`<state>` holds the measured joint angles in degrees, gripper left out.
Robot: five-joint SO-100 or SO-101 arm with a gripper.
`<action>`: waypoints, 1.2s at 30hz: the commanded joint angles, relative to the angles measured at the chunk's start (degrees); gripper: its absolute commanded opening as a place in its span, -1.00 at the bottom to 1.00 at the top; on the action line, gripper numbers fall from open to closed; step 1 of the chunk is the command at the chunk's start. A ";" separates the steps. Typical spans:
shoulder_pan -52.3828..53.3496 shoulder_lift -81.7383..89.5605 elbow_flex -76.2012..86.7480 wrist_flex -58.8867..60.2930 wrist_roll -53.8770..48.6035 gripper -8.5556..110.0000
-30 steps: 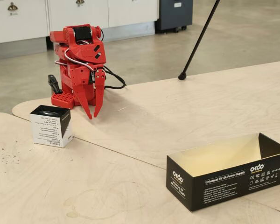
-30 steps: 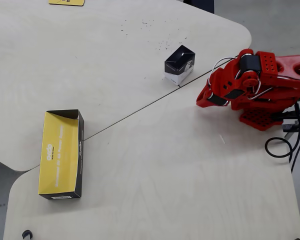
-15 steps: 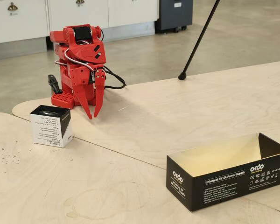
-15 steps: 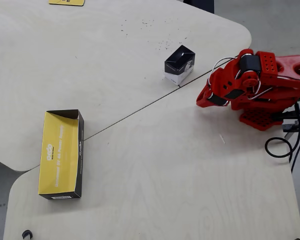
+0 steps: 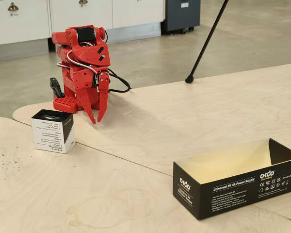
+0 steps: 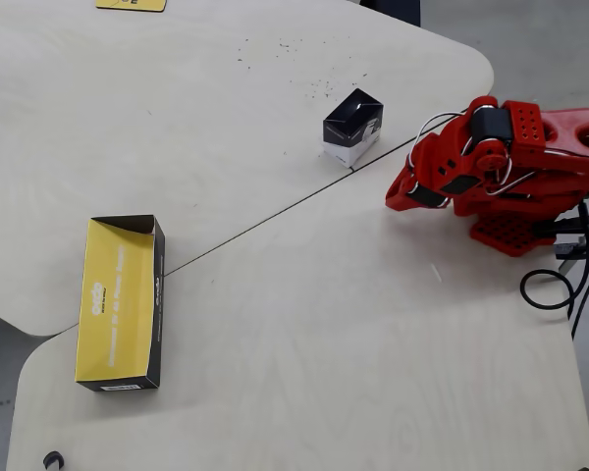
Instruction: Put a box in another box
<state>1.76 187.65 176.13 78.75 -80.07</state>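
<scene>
The small white box with a black top (image 5: 53, 131) stands upright on the table, to the front left of the arm in the fixed view. In the overhead view it (image 6: 352, 126) sits just left of the arm. The long black OKdo box (image 5: 237, 189) lies open and empty at the front right; in the overhead view it (image 6: 118, 324) is at the far left. My red gripper (image 5: 97, 121) points down at the table beside the arm's base, folded back, fingertips together and holding nothing. From above the gripper (image 6: 401, 194) is partly hidden under the arm.
A black tripod leg (image 5: 206, 43) lands on the table behind. Black cables (image 6: 560, 285) trail from the arm's base. A seam between table panels (image 6: 275, 211) runs between the two boxes. A yellow item (image 6: 130, 4) lies at the far edge.
</scene>
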 commanded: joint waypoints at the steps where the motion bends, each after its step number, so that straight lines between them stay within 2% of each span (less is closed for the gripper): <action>1: 0.18 -0.18 0.53 0.62 0.00 -0.86; 24: -0.44 -0.18 0.53 0.62 -0.18 -0.86; 27: -0.44 -0.18 0.53 0.79 -5.80 -0.86; 30: -2.46 -0.18 0.26 -3.96 4.13 -0.83; 33: -4.66 -0.18 -3.43 -10.37 21.45 -0.68; 36: -9.05 -0.18 -10.55 -10.99 31.11 -0.58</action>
<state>-3.78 187.56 174.46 70.05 -62.31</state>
